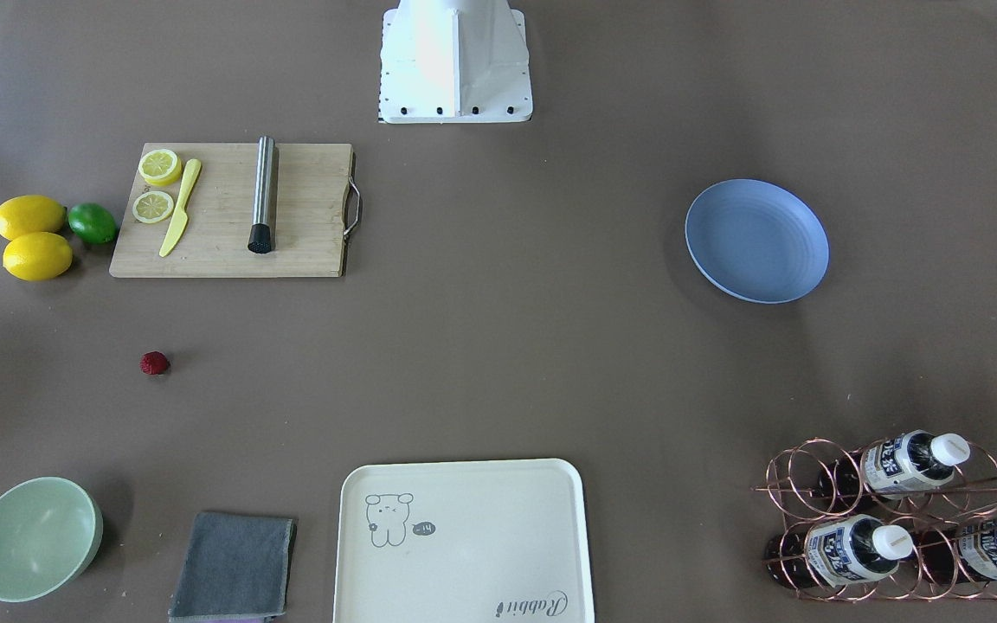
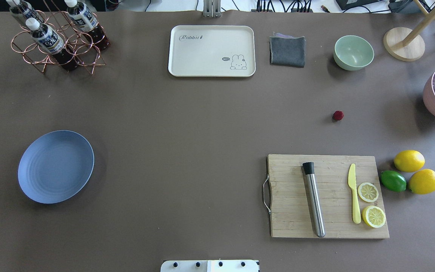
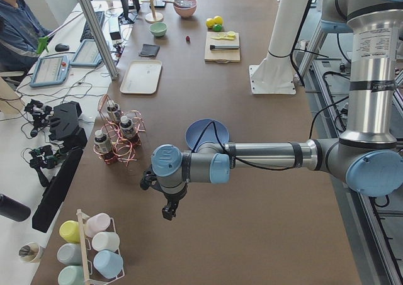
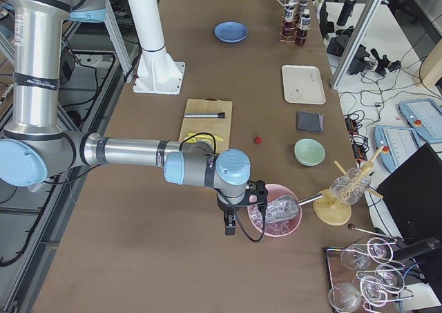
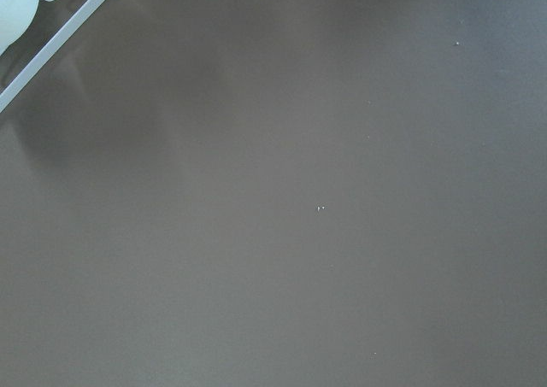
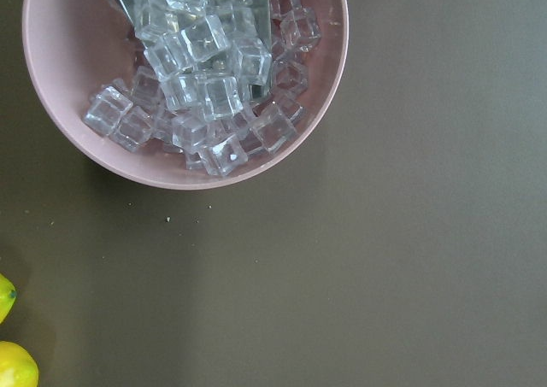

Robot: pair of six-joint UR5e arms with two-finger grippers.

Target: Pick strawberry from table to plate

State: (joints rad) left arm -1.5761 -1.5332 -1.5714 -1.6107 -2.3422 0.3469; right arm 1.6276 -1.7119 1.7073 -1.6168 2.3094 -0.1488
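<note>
The strawberry [image 1: 154,363] [image 2: 338,115] is a small dark red berry lying on the brown table [image 2: 202,132], between the green bowl and the cutting board. The light blue plate [image 1: 756,240] [image 2: 56,166] sits empty far across the table on my left side. My left gripper [image 3: 169,211] hangs over the table's left end, beyond the plate; I cannot tell whether it is open or shut. My right gripper [image 4: 229,224] hangs at the right end beside a pink bowl of ice [image 6: 184,79], far from the strawberry [image 4: 257,139]; its state cannot be told either.
A wooden cutting board [image 2: 327,196] carries a steel muddler, a yellow knife and lemon slices. Two lemons and a lime [image 2: 393,180] lie beside it. A green bowl [image 2: 353,52], grey cloth [image 2: 287,51], cream tray [image 2: 212,51] and copper bottle rack [image 2: 57,41] line the far edge.
</note>
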